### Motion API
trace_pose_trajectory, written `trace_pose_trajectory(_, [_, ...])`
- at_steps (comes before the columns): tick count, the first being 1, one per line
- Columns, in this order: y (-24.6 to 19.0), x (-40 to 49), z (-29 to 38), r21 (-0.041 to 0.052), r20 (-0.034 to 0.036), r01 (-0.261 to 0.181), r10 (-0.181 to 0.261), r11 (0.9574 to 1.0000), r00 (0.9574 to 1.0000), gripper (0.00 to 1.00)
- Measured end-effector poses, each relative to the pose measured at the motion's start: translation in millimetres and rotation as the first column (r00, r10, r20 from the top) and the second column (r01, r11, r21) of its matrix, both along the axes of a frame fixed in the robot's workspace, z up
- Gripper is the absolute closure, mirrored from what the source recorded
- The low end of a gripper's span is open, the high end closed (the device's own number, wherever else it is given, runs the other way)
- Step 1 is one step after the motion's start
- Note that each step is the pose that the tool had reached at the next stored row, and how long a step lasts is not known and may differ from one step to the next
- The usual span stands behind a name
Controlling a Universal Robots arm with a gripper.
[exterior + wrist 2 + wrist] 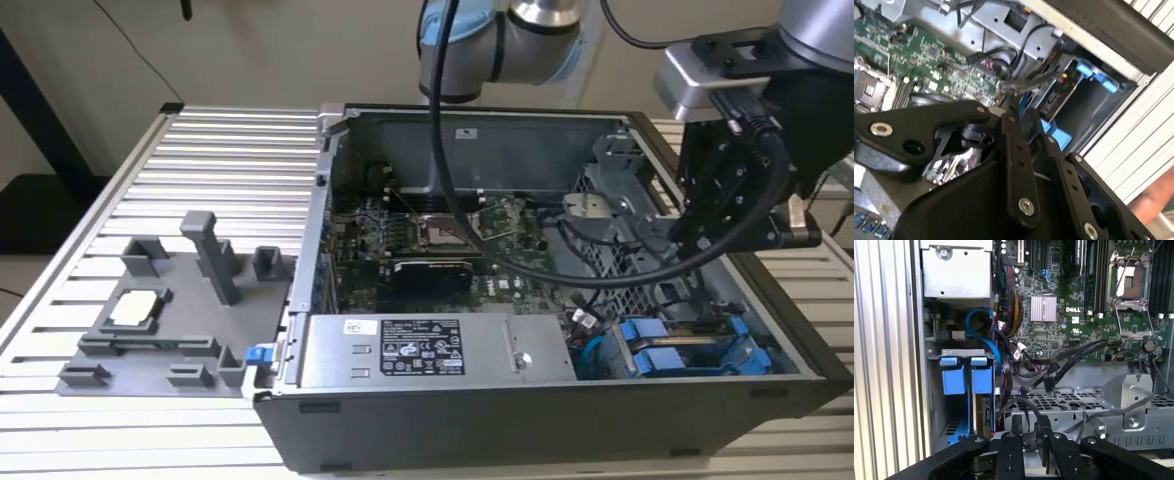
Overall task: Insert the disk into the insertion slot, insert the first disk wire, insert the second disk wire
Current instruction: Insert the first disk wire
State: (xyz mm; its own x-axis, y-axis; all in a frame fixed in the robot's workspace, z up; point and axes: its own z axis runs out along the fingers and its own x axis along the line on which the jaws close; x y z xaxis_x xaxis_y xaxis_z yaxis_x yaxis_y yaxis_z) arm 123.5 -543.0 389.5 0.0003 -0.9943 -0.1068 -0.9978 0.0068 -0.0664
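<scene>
Looks like the disk is already seated in the insertion slot, beside its blue-fronted twin. The black wires look loose, so both plugs are probably left. Jaws hang over the cage, can't tell how open. The exterior view adds the table and grey fixture.

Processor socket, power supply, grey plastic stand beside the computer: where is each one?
processor socket (446, 232), exterior view, on its open middle.
power supply (420, 346), exterior view, on its white label.
grey plastic stand (211, 250), exterior view, on its tall upright post.
</scene>
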Motion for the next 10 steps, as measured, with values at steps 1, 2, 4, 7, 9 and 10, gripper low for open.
trace_pose_trajectory(1, [0.3, -1.8, -0.7, 0.0007, 0.0, 0.0, 0.0, 1.0, 1.0, 0.73])
trace_pose_trajectory(2, [0.4, -2.7, -1.2, 0.0029, 0.0, 0.0, 0.0, 1.0, 1.0, 0.73])
trace_pose_trajectory(4, [0.5, -4.0, -1.7, 0.0145, -0.0001, 0.0, 0.0, 0.9999, 1.0, 0.73])
trace_pose_trajectory(7, [0.5, -6.4, -2.8, 0.0358, -0.0001, 0.0, 0.0, 0.9994, 1.0, 0.73])
trace_pose_trajectory(9, [0.5, -8.9, -3.6, 0.0474, 0.0, -0.001, 0.001, 0.9989, 1.0, 0.73])
trace_pose_trajectory(10, [0.6, -10.0, -4.1, 0.049, -0.0008, -0.001, 0.002, 0.9988, 1.0, 0.73])
